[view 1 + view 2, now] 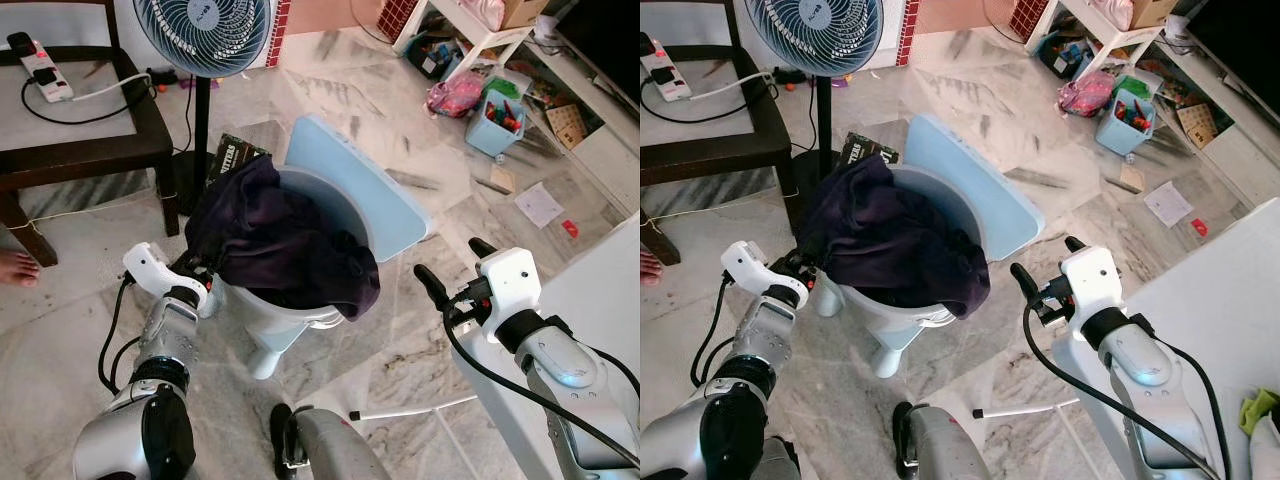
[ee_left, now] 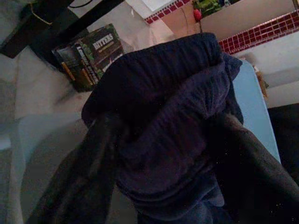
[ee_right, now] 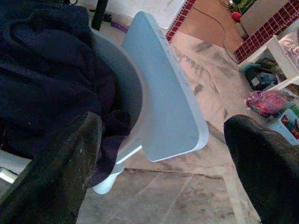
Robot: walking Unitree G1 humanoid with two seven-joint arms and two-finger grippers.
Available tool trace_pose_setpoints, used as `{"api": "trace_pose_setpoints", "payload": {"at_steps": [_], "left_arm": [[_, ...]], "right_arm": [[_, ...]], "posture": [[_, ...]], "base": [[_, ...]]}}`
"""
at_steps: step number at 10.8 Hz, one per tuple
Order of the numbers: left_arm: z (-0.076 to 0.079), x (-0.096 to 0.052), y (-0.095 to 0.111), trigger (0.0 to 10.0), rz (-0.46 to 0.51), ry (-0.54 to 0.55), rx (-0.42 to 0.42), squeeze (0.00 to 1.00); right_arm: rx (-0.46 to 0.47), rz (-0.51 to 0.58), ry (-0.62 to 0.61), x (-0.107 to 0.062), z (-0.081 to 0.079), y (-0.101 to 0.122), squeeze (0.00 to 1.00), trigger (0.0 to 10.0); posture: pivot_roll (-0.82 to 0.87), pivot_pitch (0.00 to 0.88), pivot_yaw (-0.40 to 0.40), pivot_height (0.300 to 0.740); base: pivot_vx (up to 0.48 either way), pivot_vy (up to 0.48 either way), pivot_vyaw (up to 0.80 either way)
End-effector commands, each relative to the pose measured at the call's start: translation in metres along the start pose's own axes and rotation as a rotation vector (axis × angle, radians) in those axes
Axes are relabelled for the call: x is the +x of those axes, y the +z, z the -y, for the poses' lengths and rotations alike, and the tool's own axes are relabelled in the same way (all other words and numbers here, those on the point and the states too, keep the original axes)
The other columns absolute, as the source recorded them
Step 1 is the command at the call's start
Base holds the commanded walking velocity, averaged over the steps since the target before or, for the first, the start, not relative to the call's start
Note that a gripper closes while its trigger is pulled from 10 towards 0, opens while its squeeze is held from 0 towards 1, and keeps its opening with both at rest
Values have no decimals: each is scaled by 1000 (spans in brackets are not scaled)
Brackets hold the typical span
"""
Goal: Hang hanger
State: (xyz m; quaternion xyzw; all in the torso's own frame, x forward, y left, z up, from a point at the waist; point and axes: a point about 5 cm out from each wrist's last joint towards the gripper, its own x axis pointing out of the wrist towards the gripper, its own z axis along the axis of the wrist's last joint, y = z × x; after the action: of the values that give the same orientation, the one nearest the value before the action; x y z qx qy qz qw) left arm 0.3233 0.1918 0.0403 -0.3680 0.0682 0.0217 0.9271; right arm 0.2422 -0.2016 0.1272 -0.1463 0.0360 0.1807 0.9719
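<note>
A dark navy garment (image 1: 280, 240) is heaped in a pale blue laundry bin (image 1: 300, 325) and spills over its rim. The bin's lid (image 1: 360, 190) stands open behind it. My left gripper (image 2: 168, 154) is at the bin's left side, open, with its two fingers on either side of a fold of the garment. My right gripper (image 1: 455, 265) hovers open to the right of the bin, near the lid's edge, with nothing between its fingers (image 3: 51, 168). I cannot make out a hanger.
A standing fan (image 1: 205, 40) and a dark chair with a power strip (image 1: 38, 68) are behind the bin. A person's foot (image 1: 15, 268) is at far left. Toys and a shelf (image 1: 490, 100) lie far right. A thin white rod (image 1: 410, 408) lies on the marble floor.
</note>
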Motion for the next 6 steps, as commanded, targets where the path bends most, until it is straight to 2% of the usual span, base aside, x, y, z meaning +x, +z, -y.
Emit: {"api": "trace_pose_setpoints", "payload": {"at_steps": [1, 3, 4, 5, 6], "left_arm": [[1, -2, -10, 0, -36, 2, -8, 0], [0, -2, -10, 0, -41, 7, 3, 0], [-1, -2, -11, 10000, -44, 30, -7, 0], [1, -3, -16, 10000, -49, 18, -32, 0], [-6, -7, -22, 10000, -73, 68, -114, 149]], "right_arm": [[-28, -7, -26, -5, 9, 2, 0, 10000], [-25, -5, -23, -4, 9, 2, 0, 10000], [-25, -2, -23, -3, 9, 3, 0, 10000], [-24, -2, -23, -3, 9, 3, 0, 10000], [-23, -2, -17, -3, 9, 3, 0, 10000]], "posture": [[-345, 208, -293, 740], [-343, 204, -290, 740], [-344, 203, -288, 740], [-341, 203, -286, 740], [-340, 204, -290, 740]], "base": [[0, 0, 0], [0, 0, 0], [0, 0, 0], [0, 0, 0], [0, 0, 0]]}}
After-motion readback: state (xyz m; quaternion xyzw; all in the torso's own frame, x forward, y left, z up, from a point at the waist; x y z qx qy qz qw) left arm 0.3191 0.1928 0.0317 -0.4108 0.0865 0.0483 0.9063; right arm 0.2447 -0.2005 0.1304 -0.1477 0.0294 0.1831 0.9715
